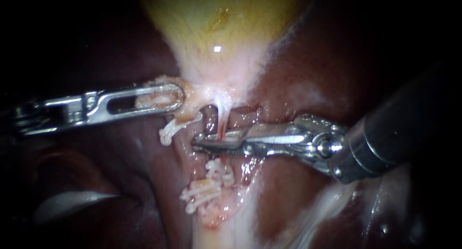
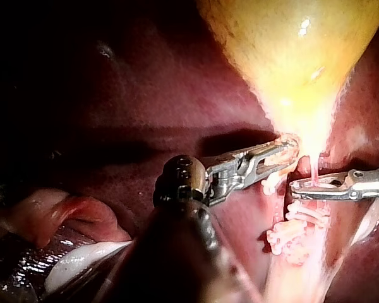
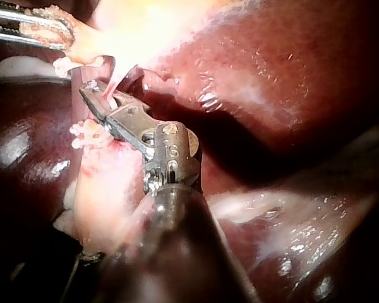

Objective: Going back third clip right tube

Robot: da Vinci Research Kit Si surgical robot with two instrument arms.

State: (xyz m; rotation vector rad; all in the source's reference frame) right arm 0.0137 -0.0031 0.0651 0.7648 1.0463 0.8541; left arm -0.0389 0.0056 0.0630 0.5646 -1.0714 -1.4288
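Just below the gallbladder [image 1: 216, 18], where its yellow body narrows to a pale neck, the right tube [image 1: 221, 118] runs down as a thin pink strand and passes straight into the jaws of the right instrument [image 1: 198, 143]. Those jaws are closed on the strand, their tips together. On the side of the jaws away from the gallbladder the tube carries a cluster of white clips [image 1: 208, 184], stacked close together just clear of the metal. The right instrument's dark shaft slants down from the upper right across the liver [image 1: 298, 71], its wrist clearly bent, and its tips reach just past the tube. The left instrument [image 1: 177, 98] lies almost level, and its slotted jaws are clamped on the pale tissue at the gallbladder's neck. One more white clip [image 1: 171, 129] sits just under those jaws, beside the right tube.
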